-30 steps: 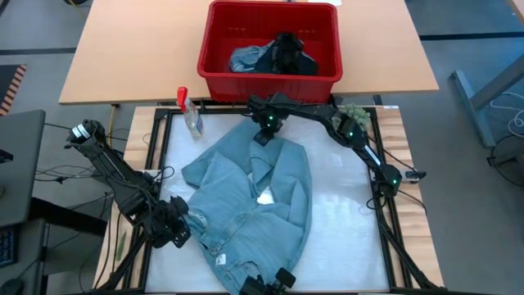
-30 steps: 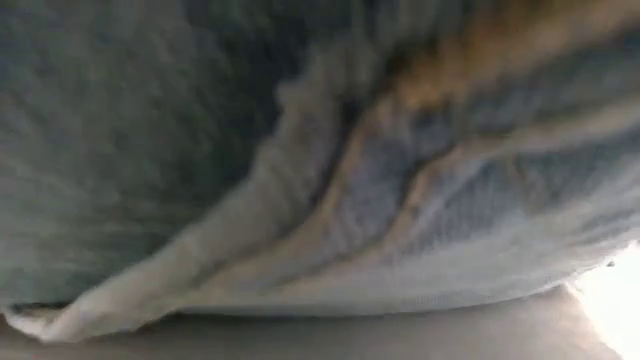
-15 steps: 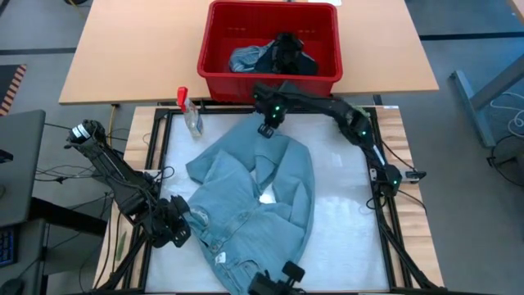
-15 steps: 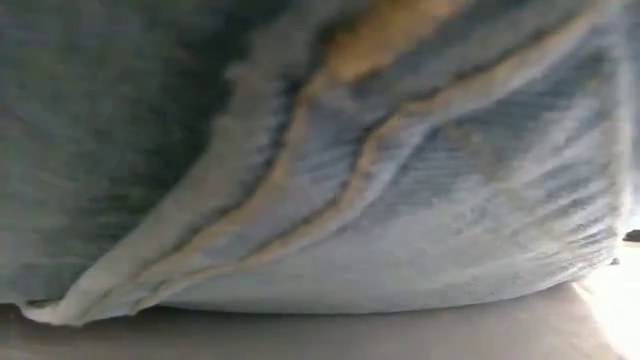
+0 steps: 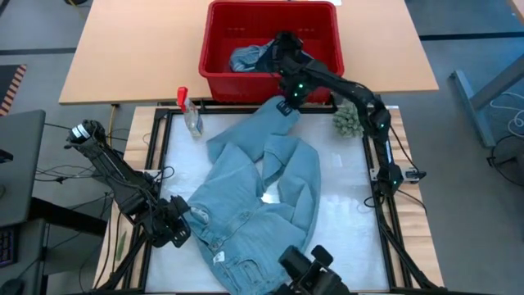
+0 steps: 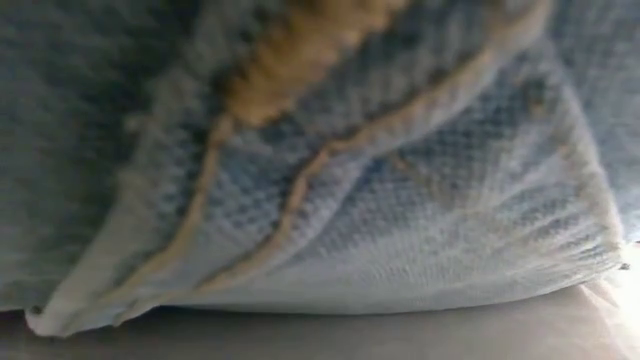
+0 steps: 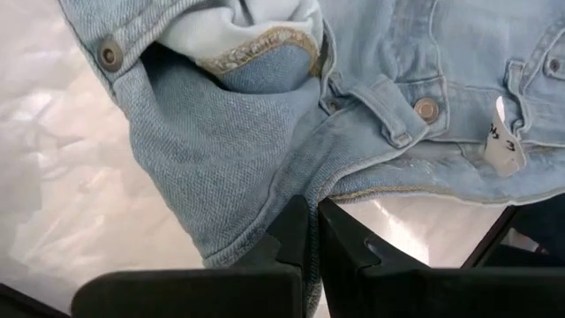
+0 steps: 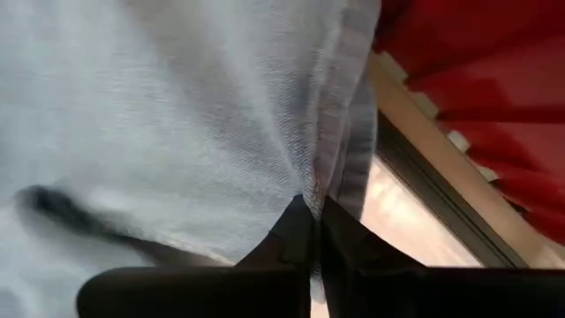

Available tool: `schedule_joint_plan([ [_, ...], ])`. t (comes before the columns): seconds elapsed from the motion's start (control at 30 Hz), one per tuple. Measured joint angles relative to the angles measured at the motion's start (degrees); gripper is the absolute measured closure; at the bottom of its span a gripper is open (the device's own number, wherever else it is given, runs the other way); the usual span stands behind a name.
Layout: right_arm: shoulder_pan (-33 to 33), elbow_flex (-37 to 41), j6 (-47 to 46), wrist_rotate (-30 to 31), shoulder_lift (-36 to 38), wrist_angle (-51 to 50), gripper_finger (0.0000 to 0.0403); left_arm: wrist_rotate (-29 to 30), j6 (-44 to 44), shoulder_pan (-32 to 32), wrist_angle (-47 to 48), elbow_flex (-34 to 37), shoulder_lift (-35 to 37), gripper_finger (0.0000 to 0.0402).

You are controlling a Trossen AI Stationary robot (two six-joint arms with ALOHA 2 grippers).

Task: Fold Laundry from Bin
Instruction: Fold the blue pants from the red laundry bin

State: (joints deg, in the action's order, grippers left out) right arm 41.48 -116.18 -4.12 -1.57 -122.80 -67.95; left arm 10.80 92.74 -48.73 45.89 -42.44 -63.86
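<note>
Spread across the pale covered bench (image 5: 344, 213) lies a faded light-blue denim garment (image 5: 254, 205), a pair of jeans with metal rivets, a waistband button and a small white tag showing in the left wrist view (image 7: 291, 132); its cloth is rumpled, with one leg end drawn up toward the far edge of the bench. At that far end the right gripper (image 5: 286, 105) sits just in front of the bright red rectangular plastic bin (image 5: 270, 72), its dark fingers (image 8: 296, 234) pressed together and pinching the hem of the denim, as the right wrist view shows, with the red wall of the bin close beside. Near the front left corner of the bench the left gripper (image 5: 178, 223) rests at the waistband side of the jeans; its fingers (image 7: 296, 230) are likewise closed tight on a fold of the denim edge. Inside the bin more laundry remains: a grey-blue piece (image 5: 246, 59) and a dark, nearly black piece (image 5: 296, 62) heaped together against the near wall. A small clear spray bottle with a red top (image 5: 190, 113) stands at the far left corner of the bench; a fuzzy green ball (image 5: 347, 120) lies at the far right, beside the right arm. The low view is filled by denim weave and a tan-stitched seam (image 6: 330, 180), pressed close to the lens.
</note>
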Motion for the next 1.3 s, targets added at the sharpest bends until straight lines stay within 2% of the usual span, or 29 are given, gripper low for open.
schedule_joint_plan([
  [0.13,-2.2,4.0,-0.4,-0.7,0.1,5.1,0.0365,-1.9,1.0,0.0,0.1,0.0,0.0,0.0401],
  [0.3,-6.4,6.2,1.2,-0.1,-0.4,4.3,0.0364,-7.8,3.0,-0.3,0.1,0.0,0.0,0.0402],
  [0.47,-9.3,6.6,2.5,9.8,-0.1,-1.2,0.0376,-12.8,6.3,-2.0,2.0,0.0,0.0,0.0401],
  [0.63,-10.8,6.6,3.1,20.5,3.7,-7.7,0.0375,-16.7,8.8,-3.3,5.2,0.0,0.0,0.0402],
  [0.77,-9.7,6.6,1.4,25.1,8.8,-10.6,0.0365,-19.0,9.4,-3.7,5.4,0.0,0.0,0.0401],
  [1.0,-5.0,6.5,-3.4,31.1,18.1,-16.2,0.0374,-19.8,10.0,-3.7,5.8,0.0,0.0,0.0401],
  [1.17,-2.3,6.5,-3.2,30.9,22.4,-16.5,0.0361,-20.0,10.2,-3.7,5.9,0.0,0.0,0.0402],
  [1.3,-1.2,6.5,-2.9,31.4,24.7,-16.5,0.0358,-24.1,10.9,-3.7,5.9,0.0,0.0,0.0402],
])
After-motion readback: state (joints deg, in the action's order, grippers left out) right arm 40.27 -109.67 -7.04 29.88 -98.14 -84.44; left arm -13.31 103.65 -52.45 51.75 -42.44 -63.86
